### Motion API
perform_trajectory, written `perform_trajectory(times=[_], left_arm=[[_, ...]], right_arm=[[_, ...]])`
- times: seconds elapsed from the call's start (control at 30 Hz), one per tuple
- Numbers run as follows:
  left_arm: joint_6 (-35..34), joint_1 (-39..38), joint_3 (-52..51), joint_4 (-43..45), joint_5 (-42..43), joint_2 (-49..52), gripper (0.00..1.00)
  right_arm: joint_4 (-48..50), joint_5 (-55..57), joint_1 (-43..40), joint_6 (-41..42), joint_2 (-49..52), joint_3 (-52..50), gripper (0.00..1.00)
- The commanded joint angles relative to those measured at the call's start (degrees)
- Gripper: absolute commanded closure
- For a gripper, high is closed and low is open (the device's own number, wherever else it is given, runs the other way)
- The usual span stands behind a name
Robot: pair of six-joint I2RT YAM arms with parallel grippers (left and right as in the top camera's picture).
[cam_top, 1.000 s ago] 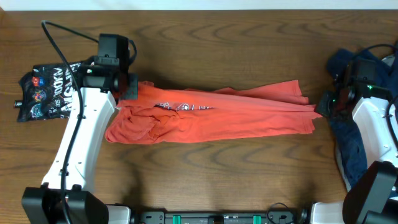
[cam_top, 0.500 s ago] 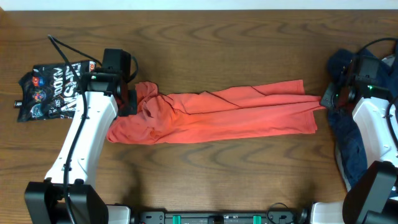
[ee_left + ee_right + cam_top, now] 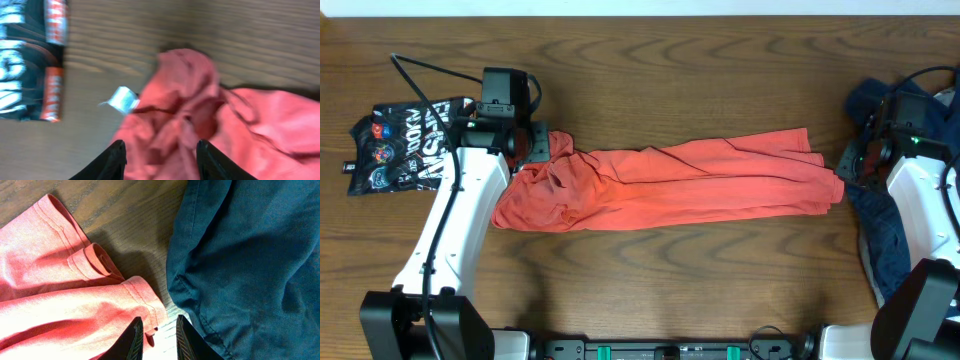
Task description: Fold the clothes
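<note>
Shirt point(image 3: 670, 185), orange-red, lies on the table point(image 3: 670, 290) as a long, narrow, creased band. Its long axis runs straight from the left gripper point(image 3: 533, 148) to the right gripper point(image 3: 847, 165), side to side across the table. The end at the left gripper is bunched and lumpy. The end at the right gripper is flatter and shows stitched hems, one of them curled into a small roll.

In the left wrist view the left gripper point(image 3: 161, 147) stands moderately wide, its fingers apart over the crumpled fabric and clamping nothing. A small white label point(image 3: 122, 99) sticks out of the bunch just ahead of its left finger. Beyond that, further to the same side, lies a black bag point(image 3: 25, 60).

In the right wrist view the right gripper point(image 3: 159, 322) is only narrowly parted, with bare wood showing in the gap. The shirt's hemmed corner lies just at its left finger, and I cannot tell whether they touch. A dark blue garment point(image 3: 250, 255) lies beside its right finger, spreading ahead and outward.
</note>
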Motion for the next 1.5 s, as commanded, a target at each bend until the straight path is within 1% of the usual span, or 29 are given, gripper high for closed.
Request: perform_trajectory(times=[0.0, 0.1, 0.17, 0.23, 0.3, 0.33, 0.37, 0.4, 0.53, 0.7, 0.83, 0.97, 1.13, 1.2, 1.33, 1.43, 1.47], left_arm=[[-0.2, 0.24, -0.26, -0.5, 8.46, 3.1, 0.52], [-0.74, 0.24, -0.79, -0.7, 13.07, 6.62, 0.53], [-0.74, 0.24, -0.83, -0.81, 16.41, 9.09, 0.62], [-0.74, 0.24, -0.83, -0.9, 17.86, 11.58, 0.73], [-0.72, 0.24, -0.83, -1.4, 18.86, 12.92, 0.75], [-0.72, 0.24, -0.83, -1.81, 18.99, 13.29, 0.81], [-0.61, 0.24, -0.83, -2.4, 18.84, 13.46, 0.91], [-0.24, 0.26, -0.81, -3.13, 18.75, 13.46, 0.94], [0.13, 1.55, 0.04, -5.44, 18.62, 11.3, 0.94], [-0.07, 4.83, 1.01, -5.7, 17.97, 2.71, 0.94], [-2.03, 6.21, 0.94, -6.38, 10.71, -1.49, 0.94], [-2.03, 6.21, -0.22, -8.92, 9.16, -0.7, 0.94], [-2.05, 6.21, -5.38, -8.98, 9.14, 1.46, 0.94], [-2.05, 6.23, -8.31, -7.89, 8.83, 2.08, 0.94], [-2.03, 6.27, -14.32, -2.84, 4.44, 2.73, 0.94], [-2.03, 6.27, -16.72, -0.13, 1.46, 2.73, 0.83], [-2.03, 6.27, -16.72, 0.09, 1.14, 2.75, 0.79]], right_arm=[[-0.28, 0.81, -0.42, -0.09, 0.37, -0.11, 0.78], [-0.26, 0.83, -0.35, -0.09, 0.37, -0.15, 0.78], [-0.24, 0.83, -0.35, -0.09, 0.37, -0.15, 0.78], [-0.28, 0.83, -0.37, -0.09, 0.37, -0.15, 0.78], [-0.31, 0.83, -0.37, -0.09, 0.37, -0.15, 0.78], [-0.28, 0.83, -0.37, -0.11, 0.37, -0.15, 0.78], [-0.28, 0.83, -0.35, -0.09, 0.37, -0.15, 0.78], [-0.26, 0.83, -0.37, -0.09, 0.37, -0.15, 0.78], [-0.26, 0.85, -0.37, -0.11, 0.37, -0.15, 0.78], [-0.07, 0.85, -0.37, -0.11, 0.37, -0.15, 0.78], [0.02, 0.85, -0.37, -0.11, 0.37, -0.15, 0.78], [-0.02, 0.83, -0.37, -0.11, 0.37, -0.15, 0.78], [-0.13, 0.83, -0.35, -0.13, 0.37, -0.15, 0.78], [-0.26, 0.83, -0.37, -0.13, 0.37, -0.15, 0.78], [-0.74, 0.81, -0.35, -0.11, 0.37, -0.15, 0.77], [-1.77, 0.81, -0.35, -0.13, 0.37, -0.15, 0.75], [-2.23, 0.83, -0.37, -0.13, 0.37, -0.15, 0.75]])
